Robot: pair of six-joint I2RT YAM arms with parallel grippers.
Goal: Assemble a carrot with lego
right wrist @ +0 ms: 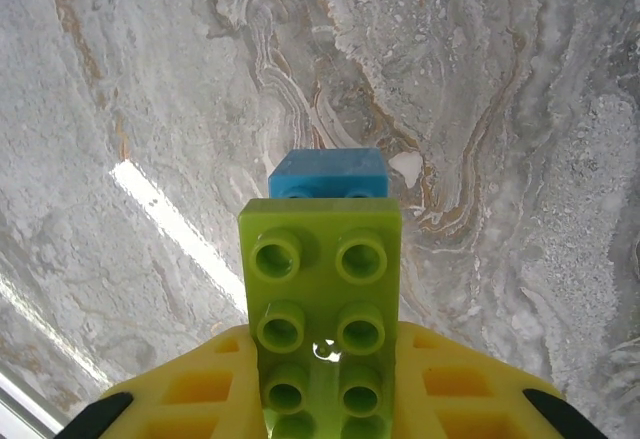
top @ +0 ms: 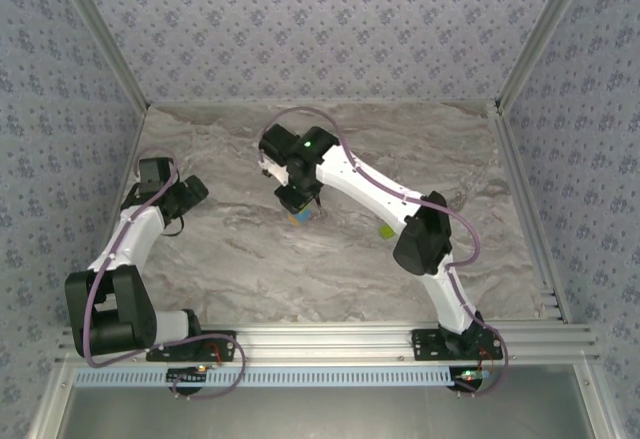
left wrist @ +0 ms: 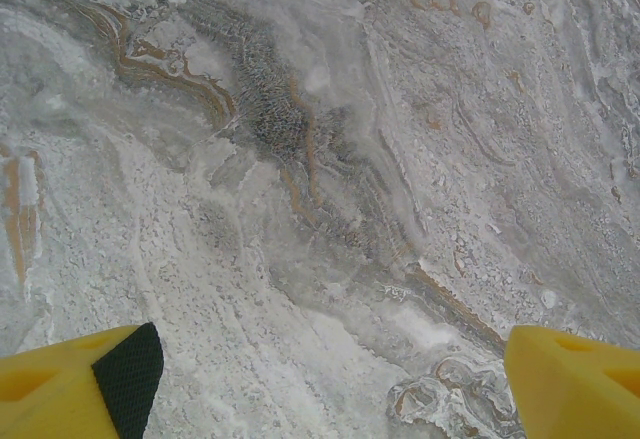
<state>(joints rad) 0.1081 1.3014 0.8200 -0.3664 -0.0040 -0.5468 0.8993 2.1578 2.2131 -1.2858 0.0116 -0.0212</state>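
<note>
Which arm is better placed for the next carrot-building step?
Right: the right gripper is shut on the lime-green studded plastic brick, a blue brick at its tip; the left gripper hangs open, empty.

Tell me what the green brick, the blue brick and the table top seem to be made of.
Green brick: moulded plastic by the look, smooth with a slight sheen, crisp round studs, one even colour.
Blue brick: likely the same plastic, flat even faces.
Table top: marble-patterned, grey-white with brown veins; stone or printed sheet, I cannot tell. A reflected light streak suggests a smooth finish.
</note>
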